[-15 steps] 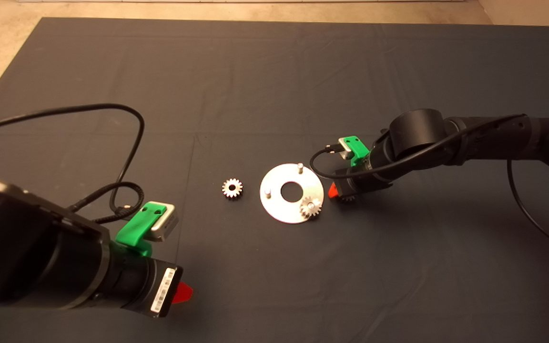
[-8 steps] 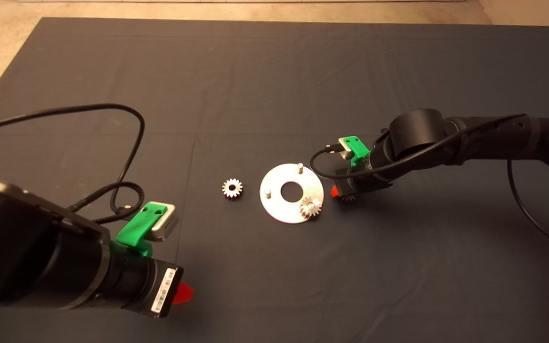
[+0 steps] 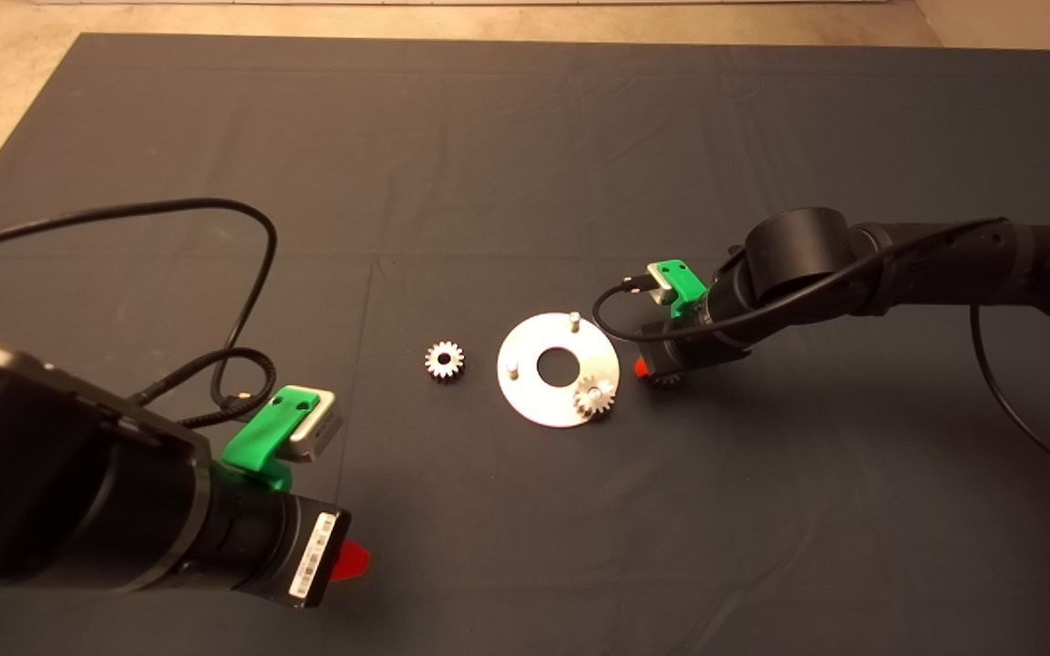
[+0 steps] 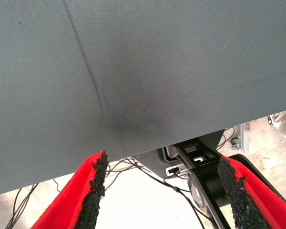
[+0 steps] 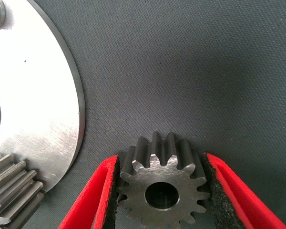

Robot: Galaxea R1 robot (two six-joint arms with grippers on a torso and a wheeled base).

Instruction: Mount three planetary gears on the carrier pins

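- Gear-grasping is the step in hand: the right gripper sits low on the mat just beside the disc, on the side away from the left arm, its fingers closed against the toothed flanks of a gear that lies flat.
- One planetary gear is already seated on a pin at the disc's near edge. Another lies loose on the mat, a little off the disc's opposite side. So the gripped one would be the second to go on.
- Two carrier pins stand bare: one at the disc's far edge, one on the side facing the loose gear.
- To do this well, I judge the gear should be lifted level, with its bore centred over a bare pin before lowering. The pads bear on tooth tips only, so a tilt or a slip seems likely if the lift is hurried.
- The left gripper waits well away from the disc toward the lower left edge, fingers spread apart and holding nothing.
- From overhead the right wrist hides the gripped gear almost wholly; only the right wrist view shows the grip. Whether the gear has left the mat I cannot tell.
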